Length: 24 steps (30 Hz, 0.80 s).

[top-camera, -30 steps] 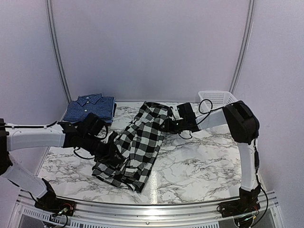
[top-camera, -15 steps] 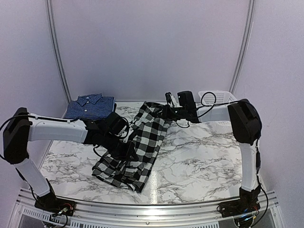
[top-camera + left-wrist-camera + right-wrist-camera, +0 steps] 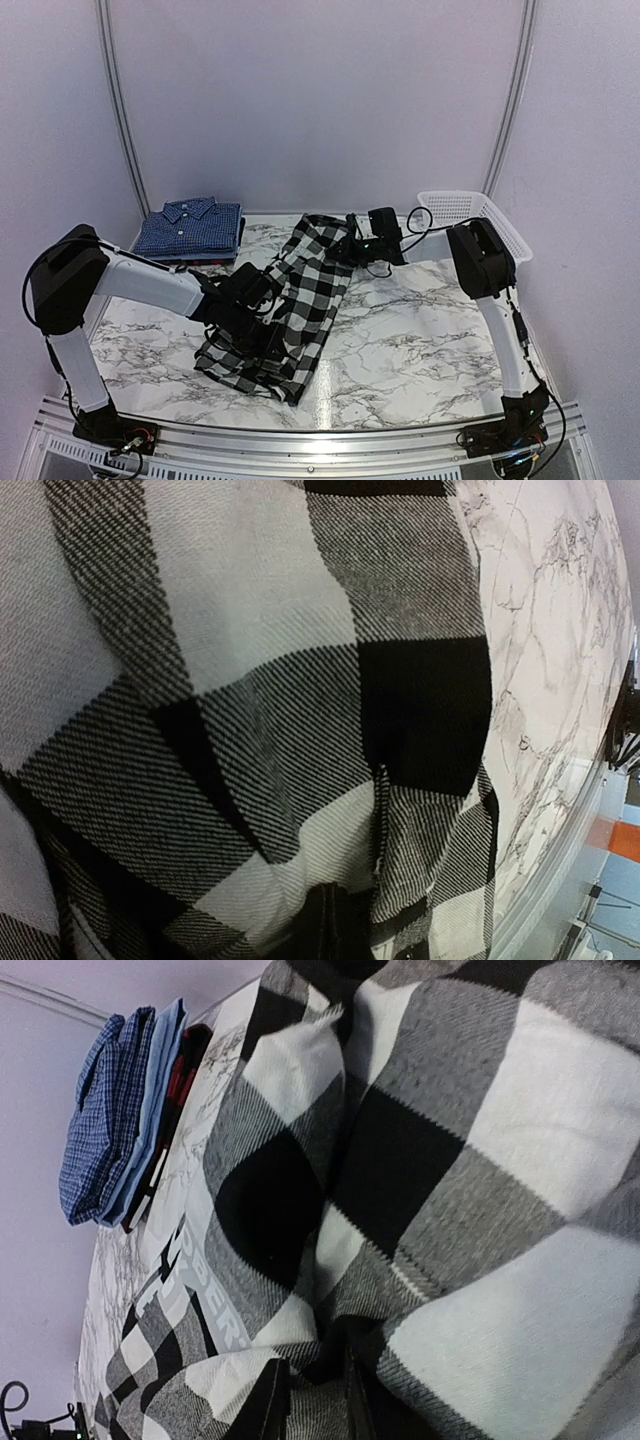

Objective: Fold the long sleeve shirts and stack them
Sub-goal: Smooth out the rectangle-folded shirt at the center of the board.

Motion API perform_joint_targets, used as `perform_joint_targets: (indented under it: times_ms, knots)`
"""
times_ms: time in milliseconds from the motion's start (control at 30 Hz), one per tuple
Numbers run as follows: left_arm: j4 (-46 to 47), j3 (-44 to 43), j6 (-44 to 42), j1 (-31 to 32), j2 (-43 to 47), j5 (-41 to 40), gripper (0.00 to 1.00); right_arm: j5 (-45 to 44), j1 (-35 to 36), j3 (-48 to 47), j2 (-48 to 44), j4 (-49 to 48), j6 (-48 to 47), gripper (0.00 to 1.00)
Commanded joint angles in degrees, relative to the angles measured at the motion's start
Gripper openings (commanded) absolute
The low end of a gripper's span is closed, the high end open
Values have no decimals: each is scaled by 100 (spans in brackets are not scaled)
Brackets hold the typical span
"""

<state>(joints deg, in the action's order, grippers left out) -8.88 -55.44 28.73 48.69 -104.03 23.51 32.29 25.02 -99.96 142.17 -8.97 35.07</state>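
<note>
A black-and-white checked long sleeve shirt (image 3: 310, 280) lies lengthwise on the marble table (image 3: 420, 330), partly folded, white lettering (image 3: 205, 1290) showing on it. My left gripper (image 3: 266, 333) rests on its lower half. In the left wrist view the cloth fills most of the frame and the left gripper (image 3: 335, 905) is shut, cloth puckered at its tips. My right gripper (image 3: 346, 248) is at the shirt's upper right edge. Its fingers (image 3: 270, 1400) stand narrow with a gap between them, over the check cloth. Folded dark blue shirts (image 3: 190, 228) are stacked at the back left.
A white mesh basket (image 3: 470, 212) stands at the back right corner. The blue stack (image 3: 100, 1140) lies on something red and black. The table's front rail (image 3: 300, 435) runs along the near edge. Bare marble lies right of the shirt.
The left gripper slid right onto the shirt's lower half and shut. The right gripper moved left to the shirt's upper edge and its jaws narrowed over the cloth.
</note>
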Motion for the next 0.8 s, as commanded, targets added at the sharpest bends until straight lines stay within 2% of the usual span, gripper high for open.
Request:
perform_joint_targets:
  times_ms: [0, 167, 400, 500, 633, 767]
  knots:
    - [210, 172, -169, 40, -239, 75, 0, 64, -190, -557, 257, 186, 243, 21]
    - [274, 230, -113, 99, -358, 101, 0, 101, -375, -756, 375, 30, 504, 22]
    - [688, 160, 123, 330, -547, 319, 0, 118, -692, -1641, 891, 359, 730, 22]
    - [826, 40, 252, 450, -686, 326, 0, 153, -865, -1827, 1100, 290, 892, 22]
    - [1205, -204, 568, 659, -952, 376, 0, 251, -960, -2699, 1631, 748, 873, 22]
    - [1417, -694, 1034, 829, -1268, 275, 0, 379, -1049, -3124, 1795, 785, 929, 24]
